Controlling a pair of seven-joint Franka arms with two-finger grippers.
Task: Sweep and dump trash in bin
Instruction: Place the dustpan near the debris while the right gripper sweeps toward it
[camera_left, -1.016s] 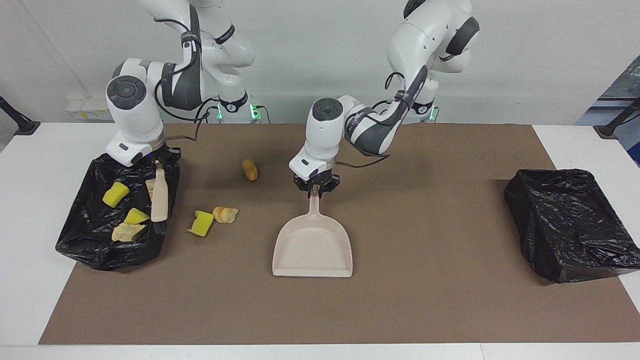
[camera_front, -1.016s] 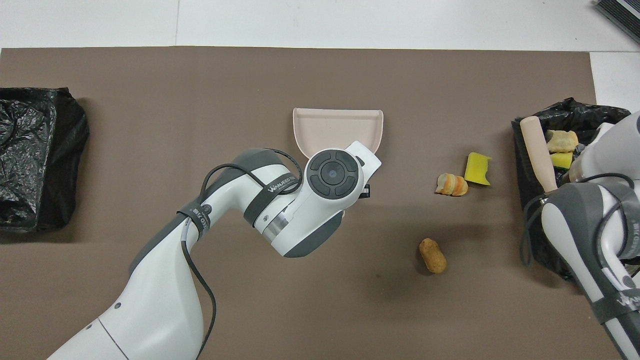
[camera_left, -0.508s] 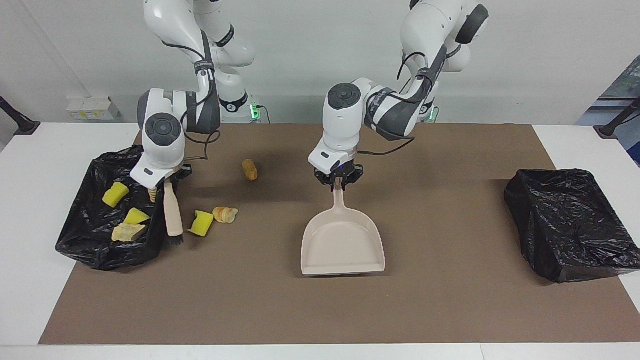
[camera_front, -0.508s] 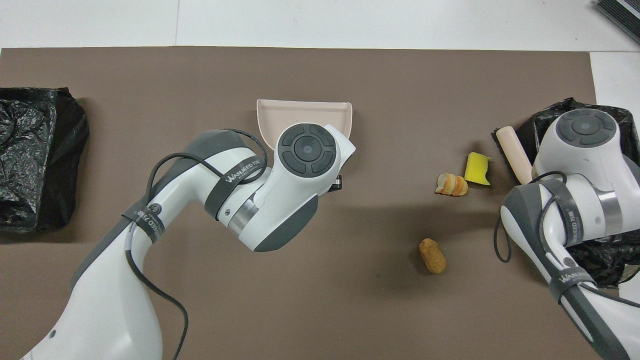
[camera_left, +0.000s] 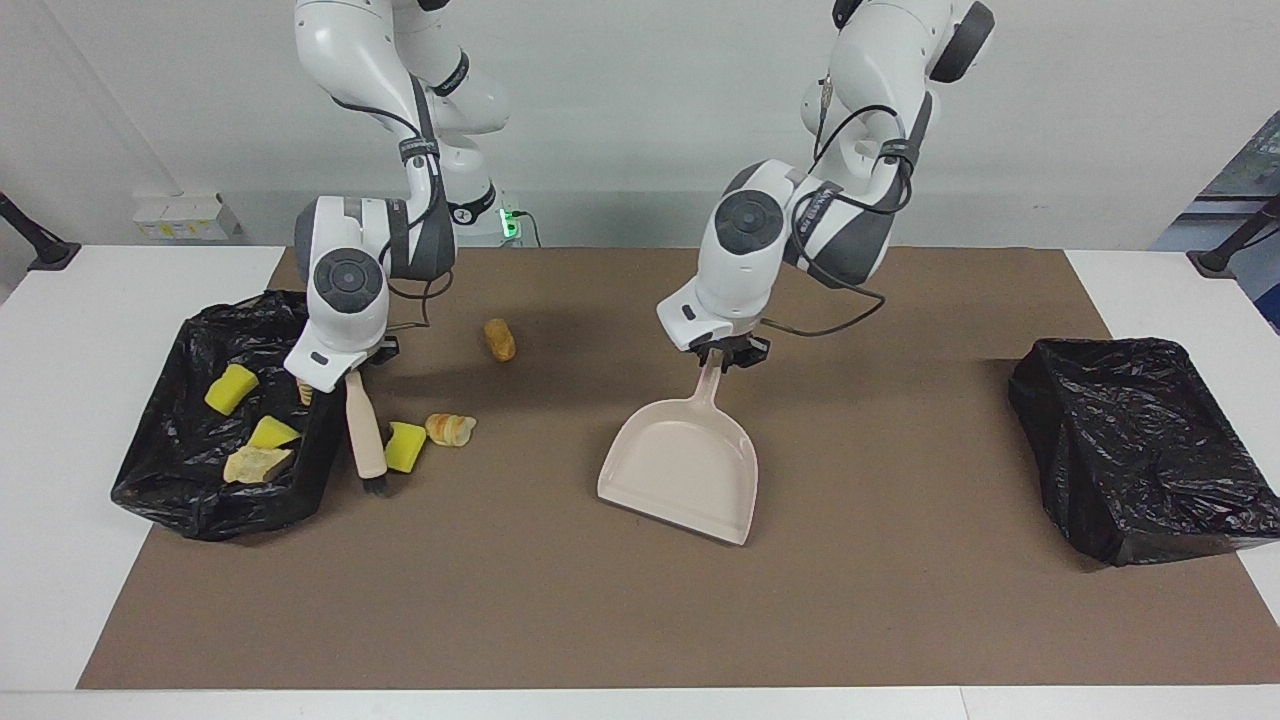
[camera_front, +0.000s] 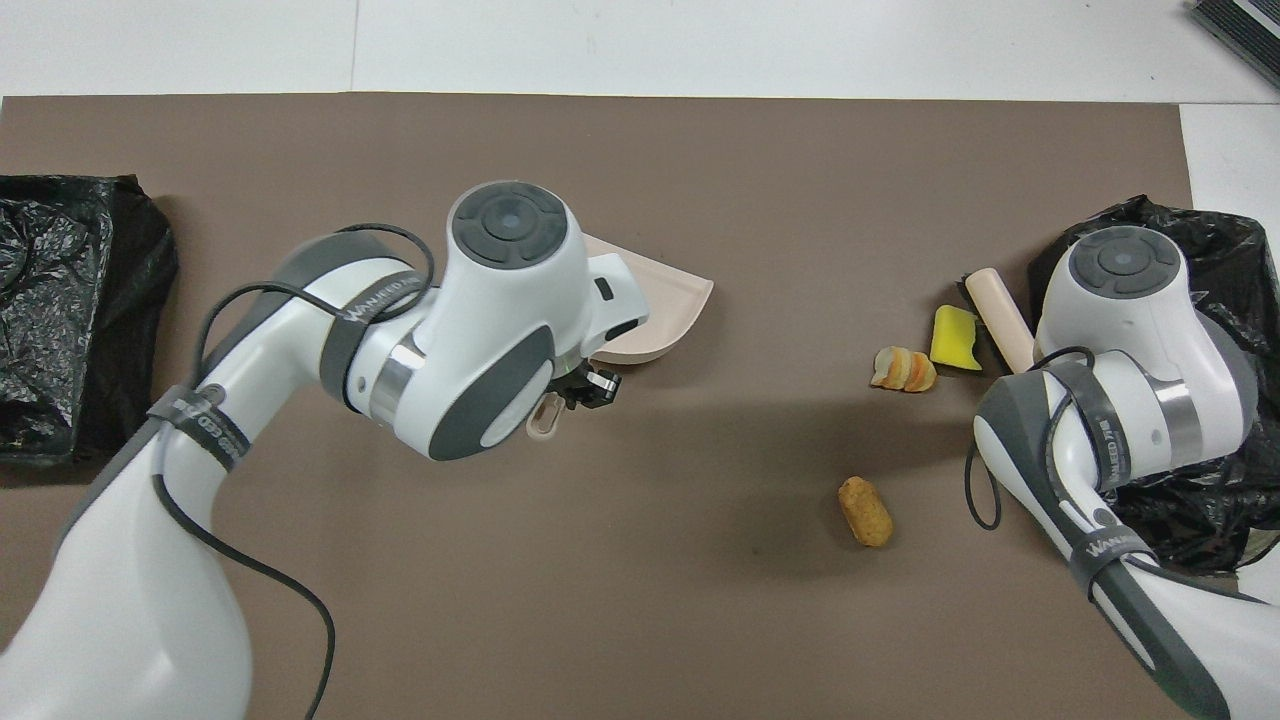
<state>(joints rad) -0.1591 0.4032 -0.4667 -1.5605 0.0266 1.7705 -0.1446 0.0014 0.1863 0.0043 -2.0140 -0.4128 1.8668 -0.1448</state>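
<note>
White arms (camera_left: 370, 60), grey joints, black cables; lettering possibly "WANJEED".

left claw (camera_left: 727, 355) swung dustpan (camera_left: 682, 472) askew; brush (camera_left: 365, 430) reached yellow sponge (camera_left: 404, 446).

even, bright, diffuse light from above in both views. soft-edged shadows fall on the brown mat (camera_left: 640, 620) beneath each raised arm; the darkest patch lies between the arms, near the orange-brown nugget (camera_front: 865, 511). the black bin liners (camera_left: 1140, 450) carry scattered small specular highlights on their creases. the white arm shells show mild glare on top but keep detail. focus is sharp across the table in both views, with no motion blur. straight mat edges bow only slightly toward the frame corners.
</note>
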